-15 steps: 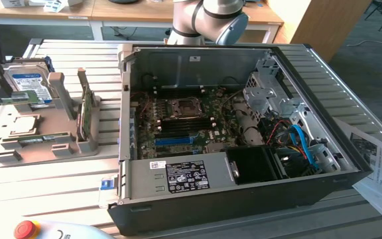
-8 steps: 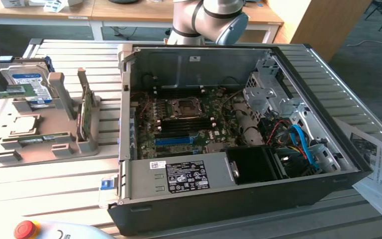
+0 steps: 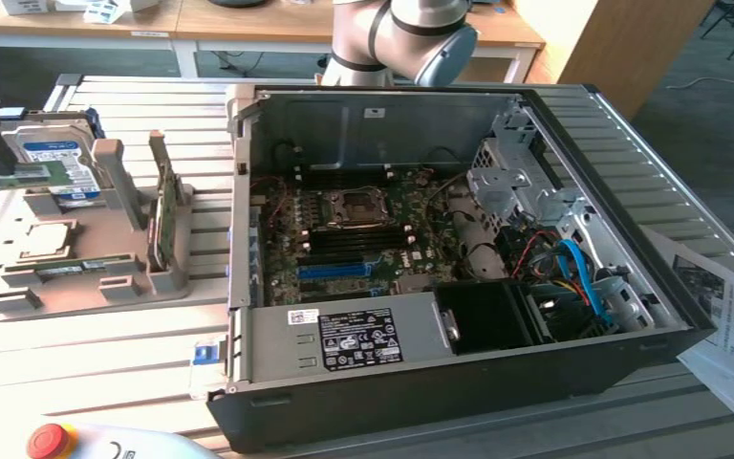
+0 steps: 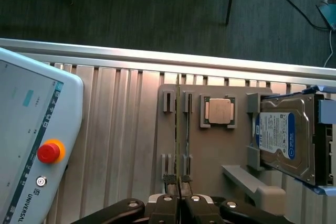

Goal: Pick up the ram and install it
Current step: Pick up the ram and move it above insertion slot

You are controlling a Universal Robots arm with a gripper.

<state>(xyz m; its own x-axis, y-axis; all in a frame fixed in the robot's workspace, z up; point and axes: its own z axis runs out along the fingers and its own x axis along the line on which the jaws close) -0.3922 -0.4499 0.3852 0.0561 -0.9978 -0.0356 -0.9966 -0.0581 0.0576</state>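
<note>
Step judged: pick done, carry to case in hand.
Ram [image 4: 178, 129] clamped edge-on between gripper [image 4: 179, 203] fingers.
Ram held over tray [image 4: 207, 153] at exterior view's left, near hard drive [image 4: 286, 137]; judged lifted clear of tray slots.
Long axis level, run along exterior view's left-right, roughly parallel to board slots [image 3: 348, 247].
Install judged to need little turning: ram brought over case [image 3: 469, 392], lined up with slot, contact edge down, pressed straight.
</note>
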